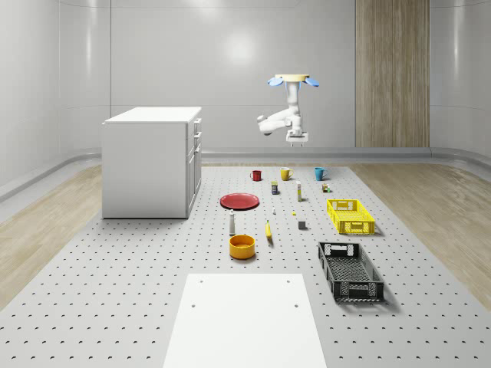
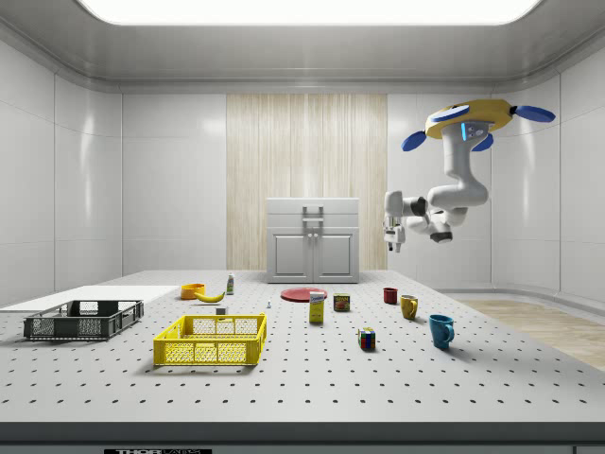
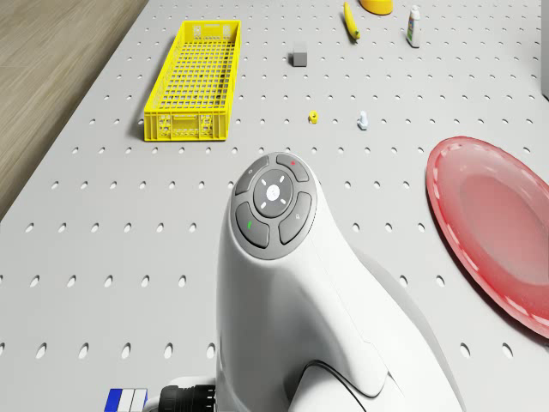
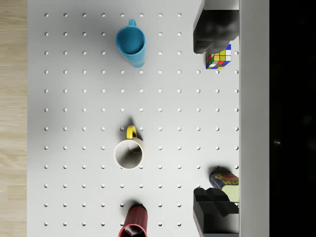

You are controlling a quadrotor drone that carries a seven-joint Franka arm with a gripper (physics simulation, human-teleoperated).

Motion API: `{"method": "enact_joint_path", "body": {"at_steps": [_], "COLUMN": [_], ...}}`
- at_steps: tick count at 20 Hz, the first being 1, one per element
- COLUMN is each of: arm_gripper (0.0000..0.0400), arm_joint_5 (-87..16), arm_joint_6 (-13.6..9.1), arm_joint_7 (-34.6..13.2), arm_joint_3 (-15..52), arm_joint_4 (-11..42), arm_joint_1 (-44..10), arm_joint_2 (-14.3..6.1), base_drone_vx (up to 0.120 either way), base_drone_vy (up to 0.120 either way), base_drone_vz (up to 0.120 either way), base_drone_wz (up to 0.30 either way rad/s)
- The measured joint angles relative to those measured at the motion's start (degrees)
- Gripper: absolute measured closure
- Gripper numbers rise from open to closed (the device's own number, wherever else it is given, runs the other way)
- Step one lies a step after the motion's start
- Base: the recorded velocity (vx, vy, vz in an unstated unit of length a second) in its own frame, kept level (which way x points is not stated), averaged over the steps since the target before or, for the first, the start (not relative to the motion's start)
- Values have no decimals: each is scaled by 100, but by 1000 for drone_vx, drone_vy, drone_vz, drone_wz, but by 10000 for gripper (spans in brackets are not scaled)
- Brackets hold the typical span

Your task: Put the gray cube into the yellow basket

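The gray cube [image 1: 302, 225] is small and sits on the perforated table, just to the whole-scene view's left of the yellow basket [image 1: 350, 215]. In the drone view the gray cube [image 3: 299, 57] lies apart from the yellow basket [image 3: 193, 79]. The drone [image 1: 290, 79] hovers high over the table's far end, above the row of mugs. Its white arm [image 3: 283, 283] hangs down, and the gripper [image 1: 297, 138] is well above the table and far from the cube. In the wrist view the gripper [image 4: 215, 118] is open, its dark fingers [image 4: 213, 32] wide apart and holding nothing.
Under the gripper stand a blue mug [image 4: 131, 44], a yellow mug [image 4: 129, 152], a red mug [image 4: 133, 224], a Rubik's cube [image 4: 219, 56] and a can [image 4: 224, 180]. A red plate [image 1: 240, 201], an orange bowl [image 1: 242, 245], a banana [image 1: 268, 230], a black basket [image 1: 350, 270] and a white cabinet [image 1: 149, 161] are also present.
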State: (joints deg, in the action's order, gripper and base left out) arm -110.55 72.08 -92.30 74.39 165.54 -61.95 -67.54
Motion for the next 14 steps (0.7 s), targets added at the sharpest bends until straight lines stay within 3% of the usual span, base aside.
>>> {"method": "enact_joint_path", "body": {"at_steps": [14], "arm_gripper": [0], "arm_joint_5": [187], "arm_joint_6": [338], "arm_joint_7": [-110], "arm_joint_3": [106], "arm_joint_4": [-25], "arm_joint_1": [-117], "arm_joint_2": [-368], "base_drone_vx": [120], "base_drone_vy": [0], "base_drone_vz": [-120], "base_drone_wz": [0]}}
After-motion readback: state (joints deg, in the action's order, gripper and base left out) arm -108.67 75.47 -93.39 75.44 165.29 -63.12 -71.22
